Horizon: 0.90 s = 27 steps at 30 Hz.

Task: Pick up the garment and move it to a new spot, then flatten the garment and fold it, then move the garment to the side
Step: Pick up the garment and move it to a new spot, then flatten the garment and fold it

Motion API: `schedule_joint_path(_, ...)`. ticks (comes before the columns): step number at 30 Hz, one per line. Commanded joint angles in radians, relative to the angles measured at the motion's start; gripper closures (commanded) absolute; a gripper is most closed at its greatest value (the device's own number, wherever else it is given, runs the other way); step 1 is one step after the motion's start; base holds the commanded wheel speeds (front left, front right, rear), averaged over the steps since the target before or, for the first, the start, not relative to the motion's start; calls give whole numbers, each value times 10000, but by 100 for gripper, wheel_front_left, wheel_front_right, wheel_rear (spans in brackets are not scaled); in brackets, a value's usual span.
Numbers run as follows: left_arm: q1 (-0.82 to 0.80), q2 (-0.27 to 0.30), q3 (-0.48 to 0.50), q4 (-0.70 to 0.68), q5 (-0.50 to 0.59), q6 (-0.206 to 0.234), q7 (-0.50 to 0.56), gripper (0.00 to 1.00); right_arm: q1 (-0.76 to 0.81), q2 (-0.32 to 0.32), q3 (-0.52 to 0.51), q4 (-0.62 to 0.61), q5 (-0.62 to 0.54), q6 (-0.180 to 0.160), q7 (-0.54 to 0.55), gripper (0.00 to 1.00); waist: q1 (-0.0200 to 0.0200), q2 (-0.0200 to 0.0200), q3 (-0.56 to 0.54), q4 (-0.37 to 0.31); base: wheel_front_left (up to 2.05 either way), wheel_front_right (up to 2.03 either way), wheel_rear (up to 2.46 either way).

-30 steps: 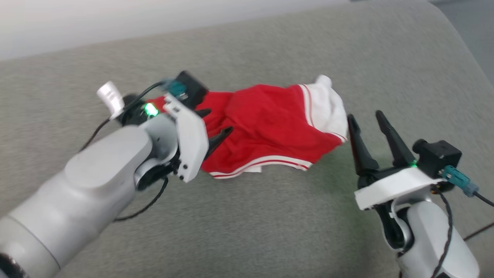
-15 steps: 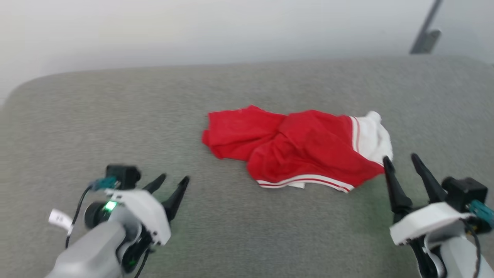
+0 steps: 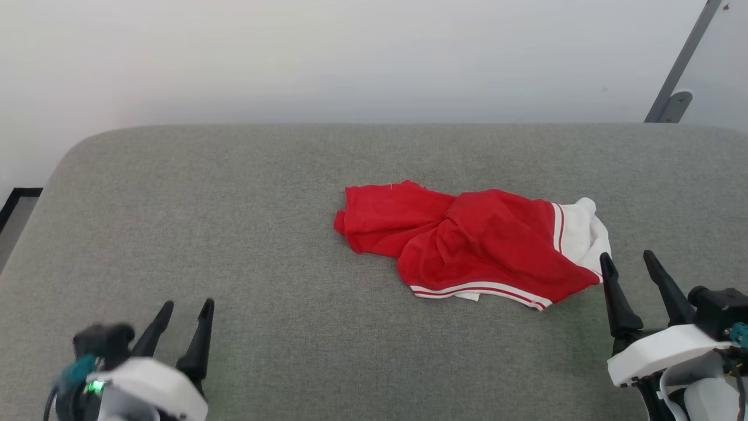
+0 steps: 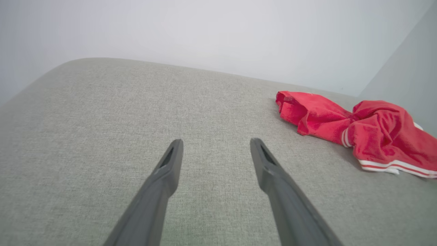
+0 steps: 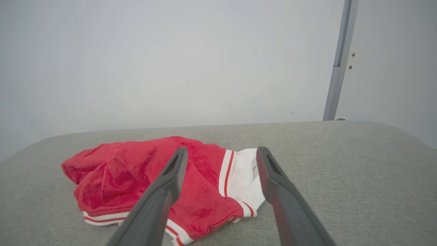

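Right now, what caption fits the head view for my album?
Crumpled red-and-white jersey on a grey cushion; open right tool beside it, open left tool farther off.

My left hand (image 3: 188, 304) is showing blurred in the head view and is running off the bottom edge; my right hand (image 3: 626, 257) is getting cut off at the lower right corner. The shirt (image 3: 479, 245) is lying bunched, its folds hiding much of its own cloth. It is running past the right edge of the left wrist view (image 4: 375, 126), and my right fingers (image 5: 164, 191) are covering part of it.

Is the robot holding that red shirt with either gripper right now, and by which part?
Nothing is held. The left gripper and right gripper both stand open and empty; the garment lies crumpled on the grey cushion.
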Motion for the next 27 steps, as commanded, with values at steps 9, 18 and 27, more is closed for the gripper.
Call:
schedule_joint_path(9,2216,-1555,3445,-2283,3343,-310,-48,0,75,73,-177,-663,-127,1,112,0,0,0,-185,-129,0,0,0)
schedule_joint_path(18,2701,-2494,4381,-2320,4671,-895,-51,0,188,138,-256,-945,-112,1,302,0,0,0,-163,-293,0,0,0)
schedule_joint_path(27,2805,-2844,4523,-2323,4990,-988,-51,0,81,243,-435,-737,-88,1,578,0,0,0,-89,-345,0,0,0)
